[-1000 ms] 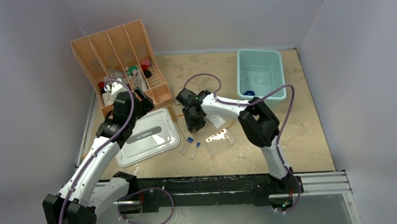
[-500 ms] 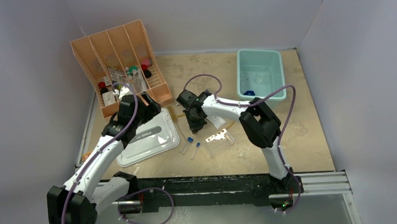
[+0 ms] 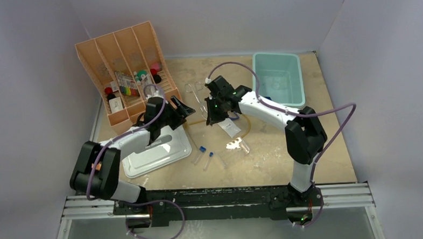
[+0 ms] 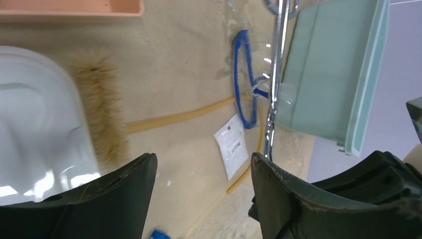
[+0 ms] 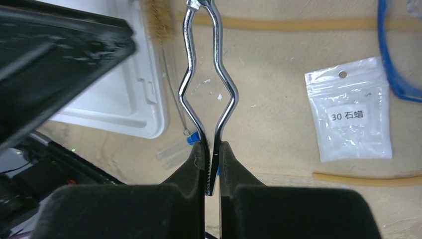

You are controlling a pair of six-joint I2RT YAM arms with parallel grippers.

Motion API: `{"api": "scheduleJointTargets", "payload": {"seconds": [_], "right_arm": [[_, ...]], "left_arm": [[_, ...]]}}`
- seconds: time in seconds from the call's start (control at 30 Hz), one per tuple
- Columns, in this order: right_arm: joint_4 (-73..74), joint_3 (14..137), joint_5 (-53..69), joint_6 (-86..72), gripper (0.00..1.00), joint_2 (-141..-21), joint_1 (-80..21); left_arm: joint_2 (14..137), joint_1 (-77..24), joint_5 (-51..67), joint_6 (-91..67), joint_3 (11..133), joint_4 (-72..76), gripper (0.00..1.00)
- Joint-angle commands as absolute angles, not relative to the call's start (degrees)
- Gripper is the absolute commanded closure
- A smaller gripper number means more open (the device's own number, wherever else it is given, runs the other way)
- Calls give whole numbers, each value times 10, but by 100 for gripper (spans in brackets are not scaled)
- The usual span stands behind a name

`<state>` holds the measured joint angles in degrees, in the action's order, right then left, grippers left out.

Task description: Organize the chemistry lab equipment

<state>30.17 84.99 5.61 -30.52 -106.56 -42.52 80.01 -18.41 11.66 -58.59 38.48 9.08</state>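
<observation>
Two claws checked: found the right gripper point(image 5: 211, 167) pinched on the metal forceps point(image 5: 218, 50), the left gripper point(image 4: 201, 164) spread wide. Lost the forceps' far end past the right wrist view's top edge.

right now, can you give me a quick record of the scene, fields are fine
right tool: shut on the tips of the metal forceps
left tool: open, holding nothing, near the grey lid
loose on table: goggles, tan tube, packet, blue-capped test tubes
orange organizer: small items in its compartments
</observation>
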Motion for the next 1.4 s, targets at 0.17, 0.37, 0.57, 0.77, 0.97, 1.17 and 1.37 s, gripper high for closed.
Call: {"api": "scheduleJointTargets", "payload": {"seconds": [0.17, 0.37, 0.57, 0.77, 0.97, 1.17, 1.37], "right_arm": [[275, 842, 120, -262, 100, -1010, -407], [277, 837, 116, -252, 100, -995, -394], [262, 840, 141, -215, 100, -978, -390], [248, 828, 171, -189, 100, -954, -389], [239, 820, 206, -166, 100, -941, -387], [229, 792, 212, -132, 100, -909, -380], [204, 770, 225, -119, 100, -882, -374]], "left_arm": [[880, -229, 141, -678, 415, 351, 31], [817, -239, 3, -693, 379, 348, 39], [832, -243, -3, -637, 441, 275, 37], [883, -243, 51, -641, 495, 275, 36], [880, -243, 57, -649, 503, 310, 62], [840, -243, 47, -607, 505, 298, 80], [808, -242, 36, -586, 502, 304, 76]]}}
